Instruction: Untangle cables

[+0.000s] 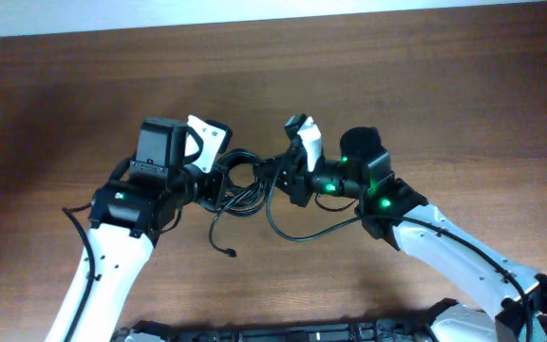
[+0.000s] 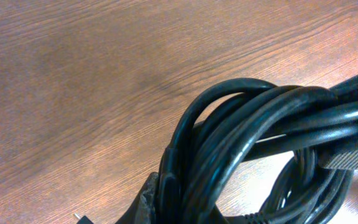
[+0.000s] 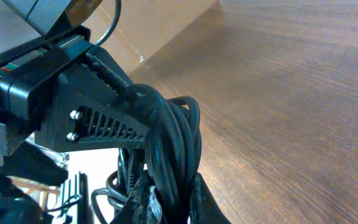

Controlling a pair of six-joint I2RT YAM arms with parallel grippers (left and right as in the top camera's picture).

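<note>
The cables (image 1: pixel 243 188) are a black bundle of looped cords held above the wooden table between both arms. My left gripper (image 1: pixel 216 180) is shut on the bundle's left side. My right gripper (image 1: pixel 283 180) is shut on its right side. In the left wrist view the cables (image 2: pixel 247 124) arch over the jaws (image 2: pixel 185 208). In the right wrist view the cables (image 3: pixel 176 137) pass through my right jaws (image 3: pixel 173 208), with the left gripper's ribbed finger (image 3: pixel 98 121) clamped on them. One loose cord with a plug end (image 1: pixel 230 252) trails onto the table.
The right arm's own cable hangs in a loop (image 1: pixel 302 236) beside the right gripper. A small plug tip (image 2: pixel 78 218) shows at the bottom of the left wrist view. Dark equipment runs along the front edge (image 1: pixel 283 332).
</note>
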